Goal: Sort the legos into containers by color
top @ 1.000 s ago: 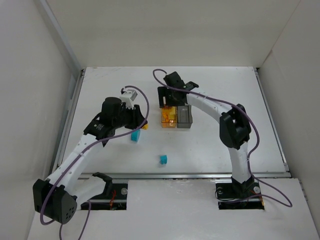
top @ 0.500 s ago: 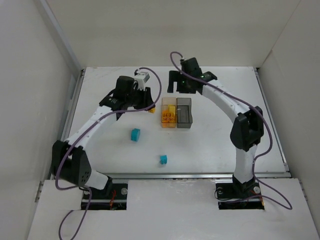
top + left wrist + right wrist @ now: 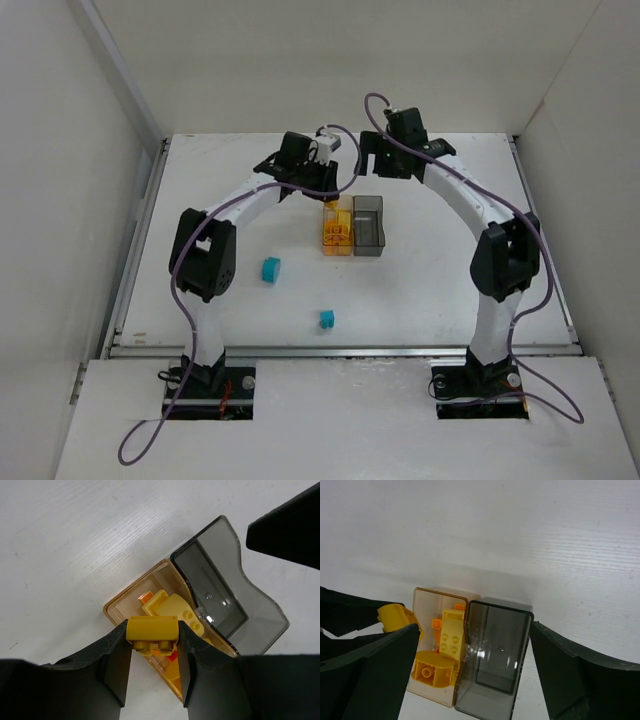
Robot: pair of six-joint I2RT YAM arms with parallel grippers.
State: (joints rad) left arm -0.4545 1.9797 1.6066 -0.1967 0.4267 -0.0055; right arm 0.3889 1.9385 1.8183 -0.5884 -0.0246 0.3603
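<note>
Teal is the colour left unsorted: a near lego (image 3: 326, 319) and a second lego (image 3: 270, 269), farther left, lie loose on the worktop (image 3: 450, 280), well apart from the boxes. Beyond them, the amber box (image 3: 131, 591) holds several yellow and orange pieces, while the grey box (image 3: 225, 605) joined to its right side stands empty. The left end effector (image 3: 152, 635) hangs over the amber box's far end, clamped on a yellow brick (image 3: 151, 628) not yet dropped. The right end effector (image 3: 474, 630), fingers wide apart and carrying nothing, hovers above the far edge of the pair. On this showing the warm colours are nearly done; the release and both teal pieces remain, presumably for the grey box.
</note>
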